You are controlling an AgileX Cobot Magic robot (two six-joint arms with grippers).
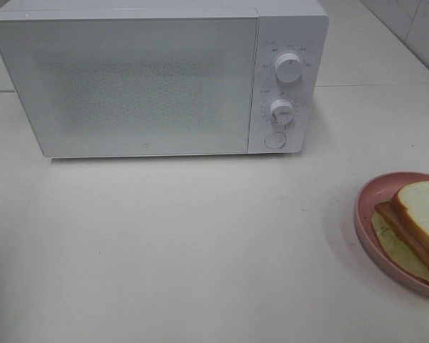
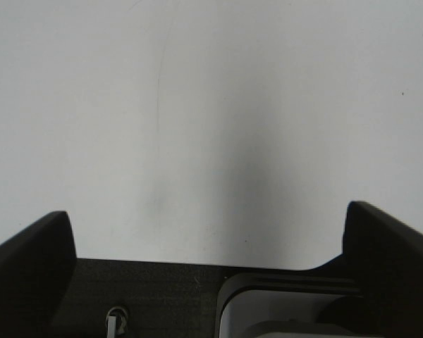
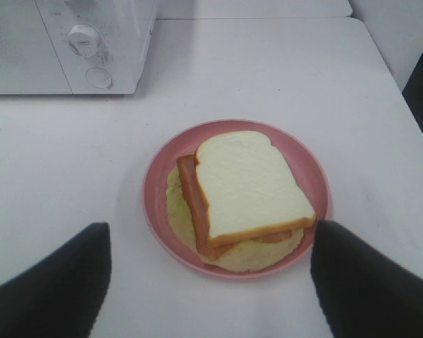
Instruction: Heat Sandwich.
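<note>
The sandwich (image 1: 422, 211), white bread over brown filling and a pale yellow-green layer, lies on a round pink plate (image 1: 365, 207) at the table's right edge. In the right wrist view the sandwich (image 3: 250, 186) and plate (image 3: 155, 176) sit just ahead of my right gripper (image 3: 211, 229), which is open with a dark finger on either side and nothing held. My left gripper (image 2: 208, 215) is open over bare white table, empty. Neither gripper shows in the exterior high view.
A white microwave (image 1: 129, 78) stands at the back with its door shut. On its right panel are two knobs (image 1: 289, 68) (image 1: 281, 111) and a round button (image 1: 274, 139). The microwave (image 3: 92, 42) lies beyond the plate, to its left. White table stretches between them.
</note>
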